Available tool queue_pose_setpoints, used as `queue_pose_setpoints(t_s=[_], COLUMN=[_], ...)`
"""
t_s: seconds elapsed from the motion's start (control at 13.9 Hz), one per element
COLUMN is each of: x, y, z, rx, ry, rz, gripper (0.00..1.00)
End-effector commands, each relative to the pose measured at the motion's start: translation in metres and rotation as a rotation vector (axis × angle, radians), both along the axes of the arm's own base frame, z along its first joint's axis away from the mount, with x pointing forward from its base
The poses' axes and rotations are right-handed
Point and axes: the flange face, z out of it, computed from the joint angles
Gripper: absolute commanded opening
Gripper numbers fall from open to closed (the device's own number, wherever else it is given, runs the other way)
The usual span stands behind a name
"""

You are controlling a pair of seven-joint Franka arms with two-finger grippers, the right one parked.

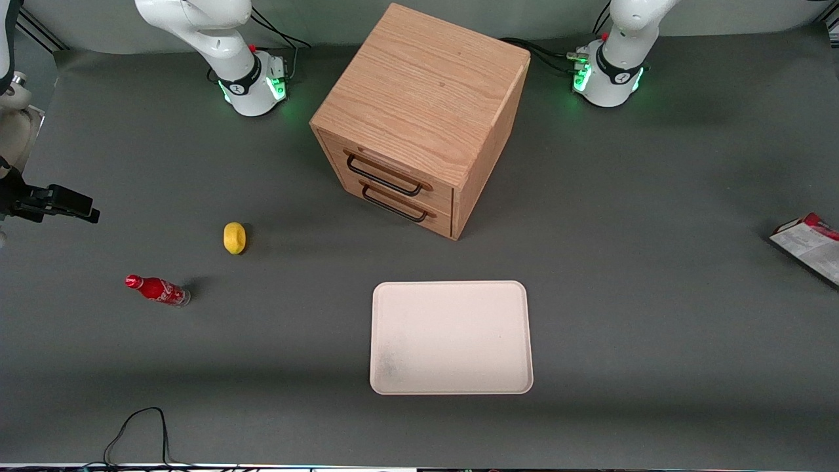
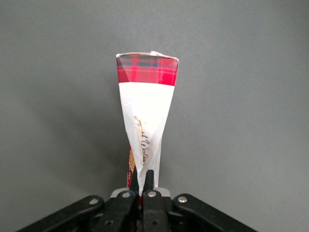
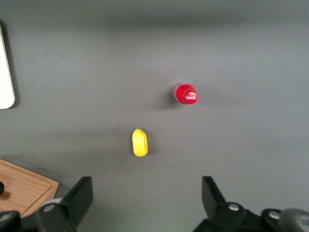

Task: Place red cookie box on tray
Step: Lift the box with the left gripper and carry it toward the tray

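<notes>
With the gripper [image 2: 143, 186] clamped on the red cookie box [image 2: 146, 121] at the working arm's end of the table, the box should be carried level over the bare tray [image 1: 451, 337] and lowered flat before release.

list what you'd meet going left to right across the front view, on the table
soda bottle → lemon → cabinet → tray → red cookie box, clamped in the shut gripper

Tray [image 1: 451, 337]: 6 o'clock of the wooden drawer cabinet [image 1: 419, 111].
Red cookie box [image 1: 810, 246]: 3 o'clock edge, working arm's end, partly cut off.
Lemon [image 1: 234, 238], soda bottle [image 1: 157, 290]: 9 o'clock of the tray.
</notes>
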Motion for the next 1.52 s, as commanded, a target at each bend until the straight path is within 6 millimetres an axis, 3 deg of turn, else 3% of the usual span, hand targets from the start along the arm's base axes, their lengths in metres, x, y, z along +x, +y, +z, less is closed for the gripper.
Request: queue_pose_setpoints(t_s=[0.0, 0.29, 0.43, 0.58, 0.72, 1.01, 1.3, 1.44], x=[-0.009, -0.013, -0.019, -0.020, -0.014, 0.041, 0.084, 0.098], y=[0.011, 0.019, 0.014, 0.004, -0.014, -0.113, -0.254, -0.326], z=[0.085, 0.196, 0.239, 0.267, 0.282, 0.297, 0.313, 0.314], rx=[0.008, 0.041, 0.061, 0.067, 0.068, 0.027, 0.014, 0.015], ry=[0.024, 0.058, 0.061, 0.053, 0.040, 0.011, 0.056, 0.076], rz=[-0.033, -0.053, -0.057, -0.067, -0.097, -0.311, -0.530, -0.551], gripper=[0.00, 0.00, 0.00, 0.00, 0.00, 0.00, 0.00, 0.00])
